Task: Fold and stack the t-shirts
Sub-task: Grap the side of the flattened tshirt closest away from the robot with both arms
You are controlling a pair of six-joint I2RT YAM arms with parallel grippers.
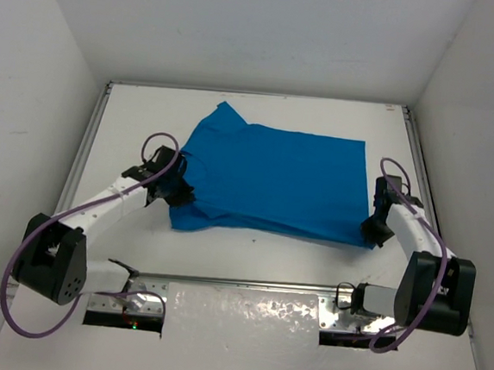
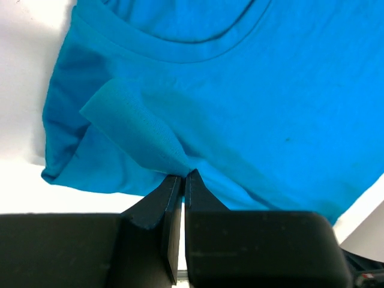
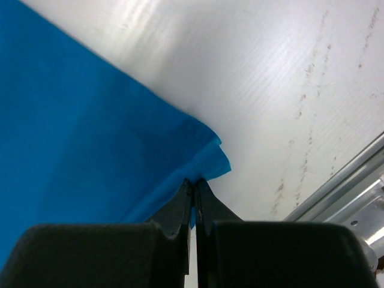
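From above, your t-shirt [image 1: 273,179] lies flat across the middle of the desk [image 1: 249,254]. Its long axis runs left to right, with the neck end toward your left arm and the hem toward your right. The left fingers [image 1: 179,196] sit at the near-left corner of the cloth and the right fingers [image 1: 373,231] at the near-right corner. Each arm is at its own end, and the body of the shirt spreads away from both, toward the far edge.

In the left wrist view, the left fingers [image 2: 159,204] are clenched on a raised flap of blue cloth, a stitched sleeve edge by the look of it. The collar [image 2: 180,51] curves just beyond the tips.

In the right wrist view, the right fingers [image 3: 174,207] are clenched on the hem corner, where two layers show. Bare desk lies to the right, and a metal rail [image 3: 348,192] crosses the lower corner.

Your next move probably lets go of this near edge, with the shirt still spread out.
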